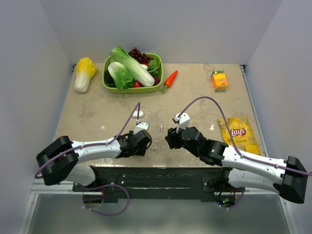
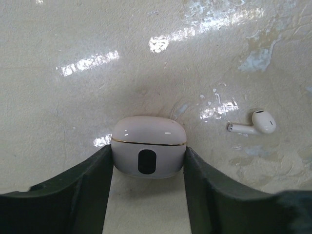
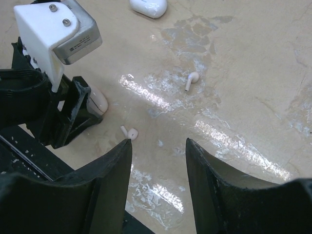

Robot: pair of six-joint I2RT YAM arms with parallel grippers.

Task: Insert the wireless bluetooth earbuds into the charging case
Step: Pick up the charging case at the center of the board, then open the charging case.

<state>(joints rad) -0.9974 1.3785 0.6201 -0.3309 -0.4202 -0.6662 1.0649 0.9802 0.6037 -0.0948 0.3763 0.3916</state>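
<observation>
Left claw (image 2: 148,155) low, tight around the charging case (image 2: 148,134); right claw (image 3: 159,144) raised, partly open

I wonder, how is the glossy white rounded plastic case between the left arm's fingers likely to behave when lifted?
The glossy white rounded plastic case looks hard, so it probably won't deform. Its smooth, curved sides may slip between the left fingers. The seam suggests a lid that might open if squeezed.

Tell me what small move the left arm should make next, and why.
Probably firm up the grip and steady the case for opening: the left gripper presses both its sides, its lid looks shut, and an earbud lies loose beside it.
</observation>
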